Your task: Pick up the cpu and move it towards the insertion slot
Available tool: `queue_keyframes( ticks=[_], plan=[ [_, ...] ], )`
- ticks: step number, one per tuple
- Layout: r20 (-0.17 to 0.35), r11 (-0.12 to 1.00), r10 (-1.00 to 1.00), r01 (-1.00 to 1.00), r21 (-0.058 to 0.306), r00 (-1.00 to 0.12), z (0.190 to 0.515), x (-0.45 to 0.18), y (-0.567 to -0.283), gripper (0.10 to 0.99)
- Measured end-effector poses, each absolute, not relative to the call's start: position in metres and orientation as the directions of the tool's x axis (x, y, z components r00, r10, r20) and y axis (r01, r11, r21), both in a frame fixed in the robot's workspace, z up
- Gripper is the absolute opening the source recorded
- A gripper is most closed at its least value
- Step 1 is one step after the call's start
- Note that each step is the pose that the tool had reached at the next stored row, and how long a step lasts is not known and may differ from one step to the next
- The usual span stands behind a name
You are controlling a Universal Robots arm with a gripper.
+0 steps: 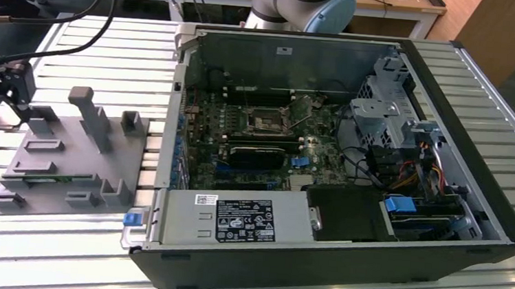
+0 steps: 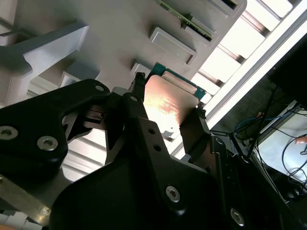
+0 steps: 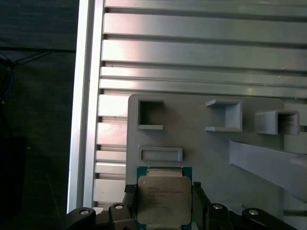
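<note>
The cpu (image 3: 164, 200), a square chip with a silver-grey top and green rim, sits between the black fingers (image 3: 128, 201) of my gripper (image 3: 164, 203), which is shut on its two opposite edges. In the second wrist view the cpu (image 2: 169, 103) shines between the fingers (image 2: 136, 93) over the grey fixture plate (image 2: 120, 33). In the exterior view my gripper (image 1: 7, 105) is at the far left, over the far corner of the fixture plate (image 1: 57, 170). The insertion slot (image 1: 267, 122), a square black socket with a metal frame, lies on the motherboard inside the open computer case (image 1: 479, 134).
Upright grey blocks (image 1: 89, 117) and pockets stand on the fixture plate. The case wall (image 1: 179, 111) rises between the plate and the motherboard. A black card (image 1: 257, 155), cables (image 1: 393, 172) and a drive cage (image 1: 380, 113) crowd the case interior. The slatted aluminium table (image 1: 108, 50) surrounds everything.
</note>
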State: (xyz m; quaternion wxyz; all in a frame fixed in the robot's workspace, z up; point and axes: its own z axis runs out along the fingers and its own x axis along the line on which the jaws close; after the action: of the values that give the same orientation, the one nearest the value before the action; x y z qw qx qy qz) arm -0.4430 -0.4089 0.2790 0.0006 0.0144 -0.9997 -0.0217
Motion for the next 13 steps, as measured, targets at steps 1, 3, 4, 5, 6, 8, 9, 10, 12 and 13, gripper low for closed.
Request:
queue_keyframes(
  ticks=[1, 3, 4, 5, 6, 8, 9, 10, 12, 13],
  plan=[
    [0.001, 0.999, -0.029, -0.029, 0.043, -1.0, 0.2793, -0.443, -0.4089, 0.541],
    [0.0, 0.999, -0.029, -0.029, 0.043, -1.0, 0.2797, -0.443, -0.4089, 0.541],
    [0.001, 0.999, -0.029, -0.029, 0.043, -1.0, 0.2799, -0.443, -0.4089, 0.541],
    [0.001, 0.999, -0.029, -0.029, 0.043, -1.0, 0.2802, -0.443, -0.4089, 0.541],
    [0.001, 0.999, -0.029, -0.029, 0.043, -1.0, 0.2804, -0.443, -0.4089, 0.541],
    [0.001, 0.999, -0.029, -0.029, 0.043, -1.0, 0.2809, -0.443, -0.4089, 0.541],
    [0.001, 0.999, -0.029, -0.029, 0.043, -1.0, 0.2811, -0.443, -0.4089, 0.541],
    [0.001, 0.999, -0.029, -0.029, 0.043, -1.0, 0.2814, -0.443, -0.4089, 0.541],
    [0.001, 0.999, -0.029, -0.029, 0.043, -1.0, 0.2821, -0.443, -0.4089, 0.541],
    [0.001, 0.999, -0.029, -0.029, 0.043, -1.0, 0.2824, -0.443, -0.4089, 0.541]
  ],
)
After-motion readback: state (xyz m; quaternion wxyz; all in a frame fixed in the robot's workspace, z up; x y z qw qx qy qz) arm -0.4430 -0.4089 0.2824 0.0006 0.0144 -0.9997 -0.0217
